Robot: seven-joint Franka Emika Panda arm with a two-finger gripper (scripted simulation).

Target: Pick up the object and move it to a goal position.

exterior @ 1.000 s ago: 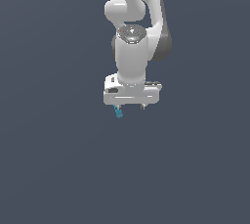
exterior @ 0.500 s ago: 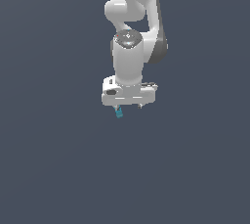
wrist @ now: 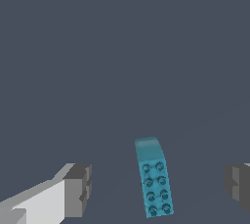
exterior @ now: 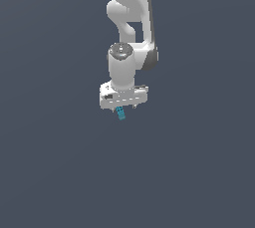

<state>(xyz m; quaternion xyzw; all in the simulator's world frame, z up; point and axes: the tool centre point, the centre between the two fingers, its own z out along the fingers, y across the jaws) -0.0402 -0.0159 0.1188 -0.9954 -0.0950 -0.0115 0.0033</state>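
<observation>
The object is a small teal-blue studded brick (exterior: 121, 114), slightly elongated. In the exterior view it shows just below the white gripper (exterior: 124, 106). In the wrist view the brick (wrist: 154, 181) lies between the two grey fingertips, studs facing the camera. One fingertip (wrist: 78, 189) and the other (wrist: 237, 181) stand well apart from it on either side. The gripper (wrist: 157, 186) is open and touches nothing.
A plain dark grey surface (exterior: 60, 172) fills both views. The white arm (exterior: 132, 28) rises above the gripper in the exterior view.
The gripper has shifted a little to the exterior view's left and slightly down, coming over the brick. The brick has stayed in place.
</observation>
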